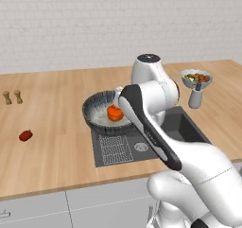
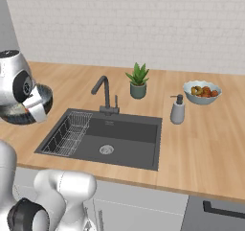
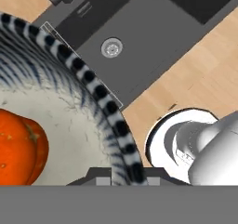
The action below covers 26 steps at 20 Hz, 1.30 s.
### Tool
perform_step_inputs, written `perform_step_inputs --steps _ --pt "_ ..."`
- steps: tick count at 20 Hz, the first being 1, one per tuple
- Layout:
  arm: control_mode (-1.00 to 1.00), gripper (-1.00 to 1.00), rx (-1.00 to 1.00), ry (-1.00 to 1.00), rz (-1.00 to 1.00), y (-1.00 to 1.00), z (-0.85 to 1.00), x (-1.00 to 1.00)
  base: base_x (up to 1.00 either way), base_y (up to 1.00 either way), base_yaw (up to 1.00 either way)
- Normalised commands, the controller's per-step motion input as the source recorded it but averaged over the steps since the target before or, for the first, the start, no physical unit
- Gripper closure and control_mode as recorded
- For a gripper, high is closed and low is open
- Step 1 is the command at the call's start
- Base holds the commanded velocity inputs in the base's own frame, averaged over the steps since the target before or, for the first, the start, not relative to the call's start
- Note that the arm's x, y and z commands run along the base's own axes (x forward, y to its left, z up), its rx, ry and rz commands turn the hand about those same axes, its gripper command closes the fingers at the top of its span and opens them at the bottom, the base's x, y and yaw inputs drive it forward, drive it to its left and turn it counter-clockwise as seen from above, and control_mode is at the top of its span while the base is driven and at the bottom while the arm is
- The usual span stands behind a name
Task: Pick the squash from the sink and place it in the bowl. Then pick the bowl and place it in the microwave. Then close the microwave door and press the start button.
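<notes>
The ribbed dark grey-blue bowl (image 1: 97, 111) (image 2: 47, 100) (image 3: 100, 95) hangs over the counter at the left edge of the sink (image 1: 186, 127) (image 2: 124, 139) (image 3: 139, 28). Inside it, on the speckled whitish bottom, lies the orange-red squash (image 1: 114, 112) (image 3: 18, 146). My gripper (image 3: 124, 174) is shut on the bowl's right rim, which runs between the two fingertips in the hand view. In the left base view my own forearm covers most of the hand. The microwave and its door are out of view.
A wire rack (image 2: 67, 134) fills the sink's left third, with the faucet (image 2: 103, 93) behind. A plant (image 2: 138, 81), soap dispenser (image 2: 177, 110) and fruit bowl (image 2: 202, 92) stand to the right. A red pepper (image 1: 25, 135) and two shakers (image 1: 12, 97) sit far left.
</notes>
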Motion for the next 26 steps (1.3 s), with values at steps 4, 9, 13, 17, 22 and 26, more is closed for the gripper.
perform_step_inputs --steps 4,9,13,17,22,26 --pt "-1.00 1.00 0.00 0.00 -0.25 -0.84 0.54 -0.41 0.00 0.00 0.00" --pt "-1.00 1.00 0.00 -0.03 -0.23 -0.71 0.54 -0.46 0.00 0.00 0.00" --pt "-1.00 1.00 0.00 0.00 -0.28 -0.62 0.19 -0.19 0.00 0.00 0.00" --pt "-1.00 1.00 0.00 0.00 -0.32 -0.52 0.00 -0.21 0.00 0.00 0.00" --pt "-1.00 1.00 0.09 0.00 -0.25 -0.31 0.17 -0.43 0.00 0.00 0.00" --pt "-1.00 1.00 0.14 -0.07 -0.09 -0.15 0.09 -0.63 0.00 0.00 0.00"
